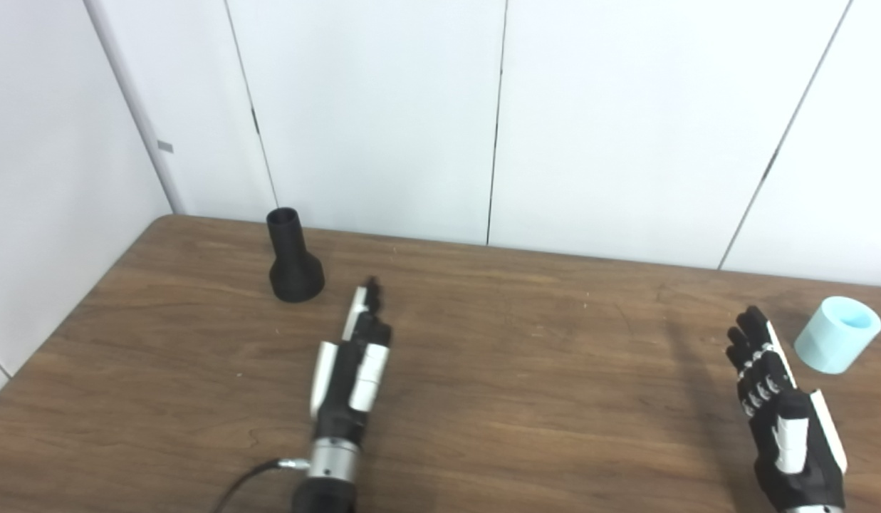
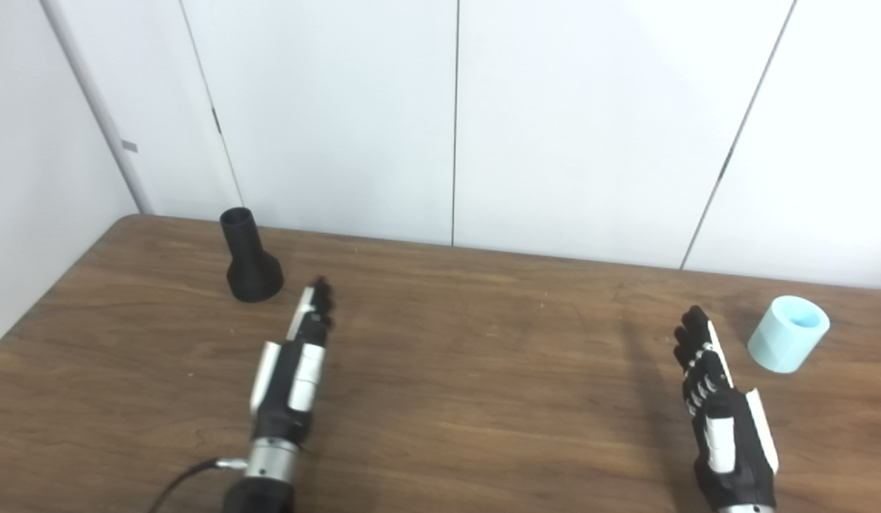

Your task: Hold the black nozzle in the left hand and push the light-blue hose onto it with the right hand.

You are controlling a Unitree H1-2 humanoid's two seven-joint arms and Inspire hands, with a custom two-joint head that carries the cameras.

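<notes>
The black nozzle point(image 1: 293, 258) stands upright near the table's back left, narrow neck up and flared base down. My left hand point(image 1: 356, 363) hovers to its right and nearer me, fingers stretched forward, open and holding nothing. The light-blue hose piece point(image 1: 837, 334), a short wide tube, stands at the far right of the table, its open end tilted up toward the wall. My right hand point(image 1: 775, 399) is just left of it and a little nearer me, edge-on, fingers straight, open and apart from the hose.
The brown wooden table point(image 1: 518, 370) fills the lower picture, backed by white wall panels point(image 1: 383, 107) at the rear and left. A black cable point(image 1: 248, 481) leaves my left wrist toward the bottom edge.
</notes>
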